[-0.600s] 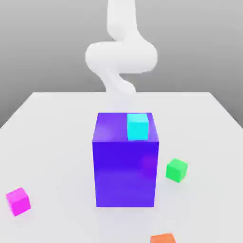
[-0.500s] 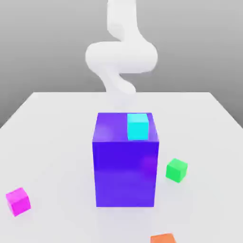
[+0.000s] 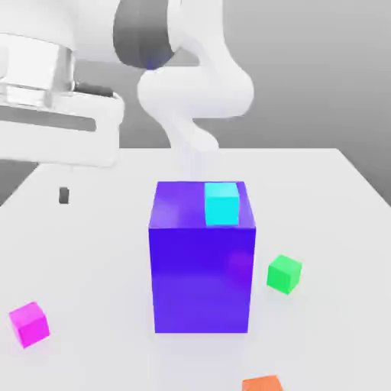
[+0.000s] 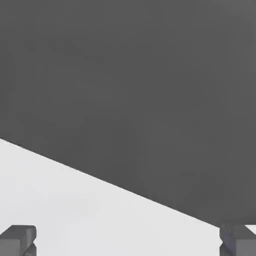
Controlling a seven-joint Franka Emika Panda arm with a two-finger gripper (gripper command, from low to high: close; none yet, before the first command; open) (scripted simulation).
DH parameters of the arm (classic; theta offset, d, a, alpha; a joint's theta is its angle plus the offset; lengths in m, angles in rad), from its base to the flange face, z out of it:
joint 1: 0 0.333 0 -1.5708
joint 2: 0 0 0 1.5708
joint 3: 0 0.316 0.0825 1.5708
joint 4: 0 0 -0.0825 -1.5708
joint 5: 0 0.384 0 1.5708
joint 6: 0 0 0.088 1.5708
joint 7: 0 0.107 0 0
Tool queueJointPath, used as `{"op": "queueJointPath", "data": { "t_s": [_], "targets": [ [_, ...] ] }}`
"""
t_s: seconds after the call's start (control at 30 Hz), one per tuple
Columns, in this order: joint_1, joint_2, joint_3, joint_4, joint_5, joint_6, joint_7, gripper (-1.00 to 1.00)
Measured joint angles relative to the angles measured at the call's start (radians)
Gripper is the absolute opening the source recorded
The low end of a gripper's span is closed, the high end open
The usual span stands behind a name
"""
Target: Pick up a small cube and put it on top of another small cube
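Four small cubes and one big block on my screen right now. The magenta cube (image 3: 29, 324) sits on the white table (image 3: 92, 252) near the front corner on the exterior view's left, well apart from everything else. The green cube (image 3: 284, 273) rests on the table just beside the big blue-violet block (image 3: 201, 260), off its lower corner on the exterior view's right, not touching it. A cyan cube (image 3: 222, 204) is perched on top of that block, toward its near edge, right of the middle. An orange cube (image 3: 262, 383) pokes in at the front edge, partly cut off.

The arm (image 3: 191, 84) swings in from the upper left of the exterior view, its white hand body high above the table, with one dark fingertip (image 3: 64, 195) hanging below it over the far left part of the table. On the hand view I've got the gripper (image 4: 128, 242) spread wide, fingertips (image 4: 19, 239) at opposite edges, nothing between them, bare table and grey backdrop beyond.
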Motion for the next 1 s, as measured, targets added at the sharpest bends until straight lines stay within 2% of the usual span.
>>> {"op": "queueJointPath", "data": {
  "t_s": [0.1,0.23,0.33,0.5,0.53,0.77,0.93,1.0],
  "targets": [
    [-0.045,0.109,-0.028,-0.017,0.075,0.042,-0.187,0.00],
    [-0.131,0.254,-0.004,-0.038,0.198,0.095,-0.451,0.00],
    [-0.222,0.360,0.047,-0.049,0.281,0.133,-0.634,0.00],
    [-0.323,0.538,0.158,-0.017,0.396,0.258,-0.753,0.00],
    [-0.334,0.557,0.171,-0.012,0.406,0.273,-0.762,-1.00],
    [-0.333,0.554,0.170,-0.013,0.404,0.268,-0.761,-1.00],
    [-0.275,0.399,0.092,-0.047,0.299,0.154,-0.682,-1.00],
    [-0.247,0.376,0.105,-0.015,0.285,0.146,-0.668,-1.00]
  ]
}}
